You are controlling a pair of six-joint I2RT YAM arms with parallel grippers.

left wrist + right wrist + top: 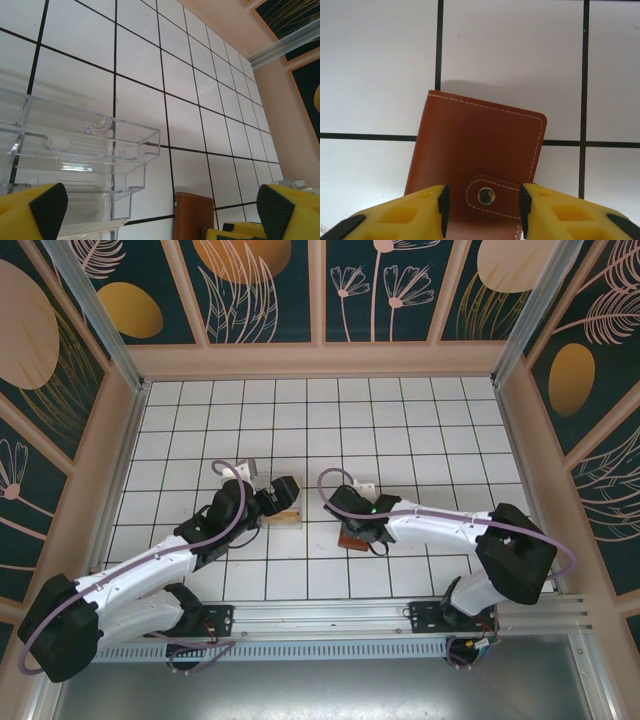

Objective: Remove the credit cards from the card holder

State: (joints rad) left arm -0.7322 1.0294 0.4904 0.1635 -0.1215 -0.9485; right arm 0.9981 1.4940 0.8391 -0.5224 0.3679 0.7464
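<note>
While closed card holder [475, 145] lies flat on worktop [380, 60], right claw [482, 202] sits half-open over holder's near edge, pads [443, 202] straddling snap tab [486, 196]; grip not confirmed. Holder long axis runs straight away from claw. Farther, left of holder: left claw [162, 207] wide open, empty, facing clear box [90, 155].

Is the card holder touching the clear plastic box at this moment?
Apart. The left wrist view shows bare white tile between the card holder and the clear plastic box.
</note>
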